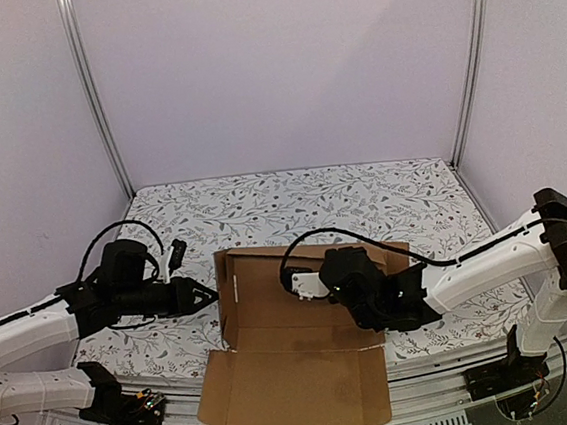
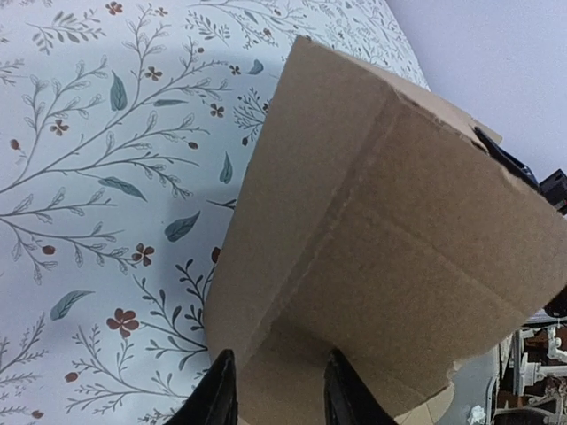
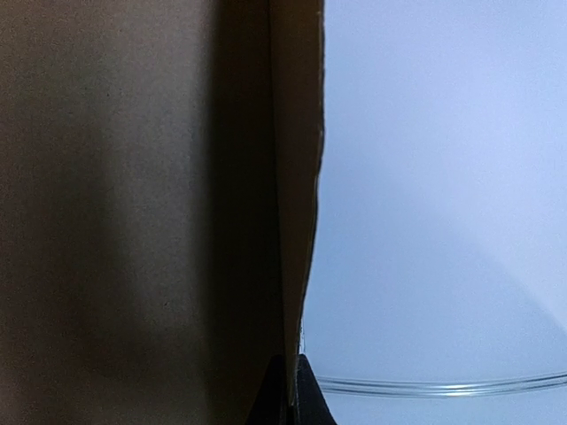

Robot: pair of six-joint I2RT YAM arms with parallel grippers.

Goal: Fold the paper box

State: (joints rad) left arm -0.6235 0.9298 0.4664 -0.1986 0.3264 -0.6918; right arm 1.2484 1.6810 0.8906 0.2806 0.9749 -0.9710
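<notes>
The fingers of the right gripper (image 3: 291,394) are pressed together on the thin edge of an upright wall of the paper box (image 1: 297,352). The fingers of the left gripper (image 2: 276,376) are held apart, with a side flap seen between them. The box is laid open on the floral table (image 1: 292,197) between both arms.

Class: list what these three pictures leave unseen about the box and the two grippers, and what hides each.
1. Right wrist view: the box fills the left half at close range, hiding all behind it; the right gripper is cut by the bottom edge.
2. Left wrist view: the box's inside, hidden behind its own wall; the left gripper is cut by the bottom edge.
3. Top view: the right gripper's fingertips, hidden under its wrist.
</notes>
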